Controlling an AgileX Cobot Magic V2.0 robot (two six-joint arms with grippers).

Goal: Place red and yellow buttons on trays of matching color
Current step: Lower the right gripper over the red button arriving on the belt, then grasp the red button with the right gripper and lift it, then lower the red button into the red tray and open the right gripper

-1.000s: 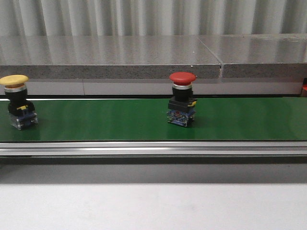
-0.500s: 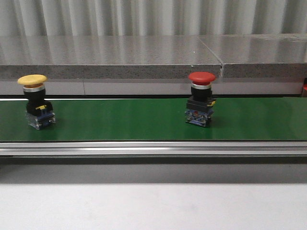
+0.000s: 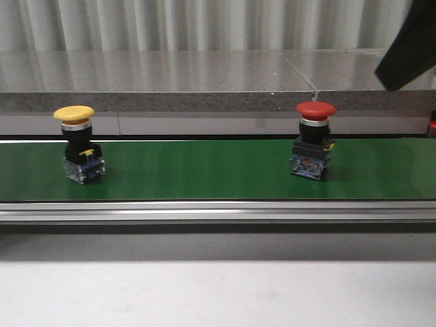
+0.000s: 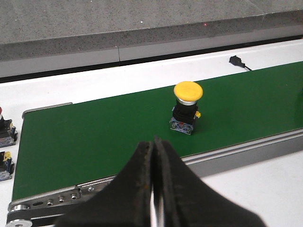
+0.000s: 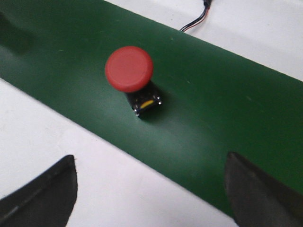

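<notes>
Front view: yellow button (image 3: 80, 144) upright on green conveyor belt (image 3: 197, 170), toward left end; red button (image 3: 313, 140) upright on same belt, toward right, well apart from yellow one. Each button a mushroom cap on black collar above clear contact block. Aluminium rail (image 3: 218, 212) along near edge of belt; white table (image 3: 218, 293) in foreground; grey stone ledge (image 3: 157, 78) behind belt. Dark part of right arm (image 3: 409, 48) entering at upper right corner, above and apart from red button. Left wrist view: left end effector (image 4: 155, 189) fully closed, fingers (image 4: 137, 179) pressed together, nothing held; positioned over near rail, short of yellow button (image 4: 187, 108), which stands mid-width on belt (image 4: 94, 137). Two further button bases (image 4: 5, 146) partly visible at frame edge beyond belt end, on white surface; small black connector (image 4: 238, 61) on white surface beyond belt. Right wrist view: right end effector (image 5: 150, 184) spread wide, fingers (image 5: 45, 194) far apart, nothing held; red button (image 5: 132, 75) seen from above, cap tilted in perspective, yellow tab visible on base, standing on belt (image 5: 213, 118) between finger lines but clear of both, no contact. Cable (image 5: 196, 21) on white surface beyond belt. No trays identifiable in any view.
</notes>
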